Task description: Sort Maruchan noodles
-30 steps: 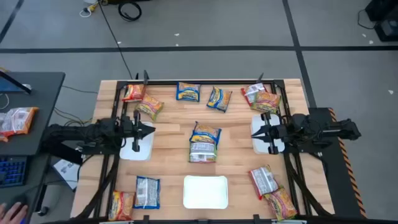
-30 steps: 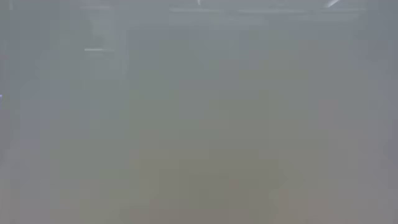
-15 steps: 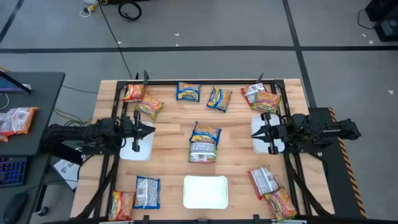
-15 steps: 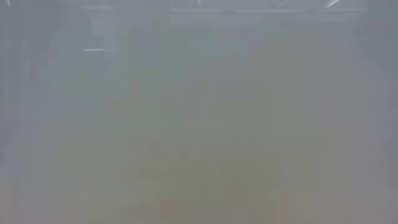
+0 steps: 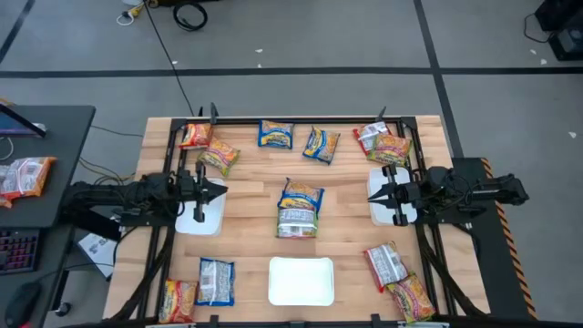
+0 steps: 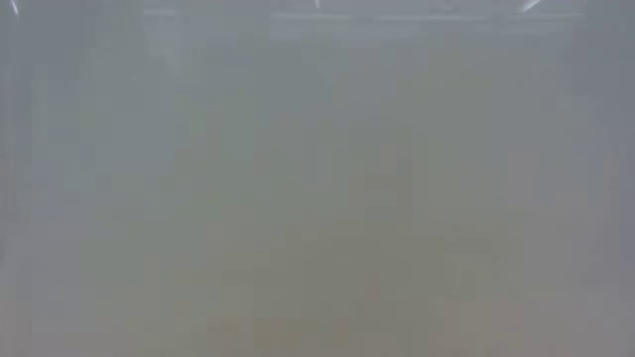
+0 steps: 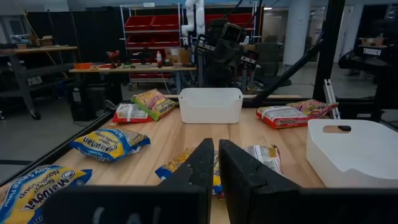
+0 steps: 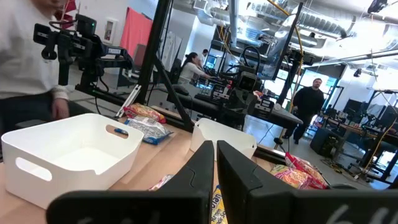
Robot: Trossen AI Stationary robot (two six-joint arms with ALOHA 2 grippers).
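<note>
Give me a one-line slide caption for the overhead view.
Noodle packets scattered across the wooden table, three white trays empty, left gripper and right gripper parked at opposite sides.

Low view gave me nothing usable. The whole frame was a uniform grey haze, shading slightly warmer and tan toward the bottom. A few faint pale streaks sat along the top edge, brightest at the upper right and upper left corners. I could make out no table edge, no arm, no packet and no tray. Could not tell what was blocking the lens.
</note>
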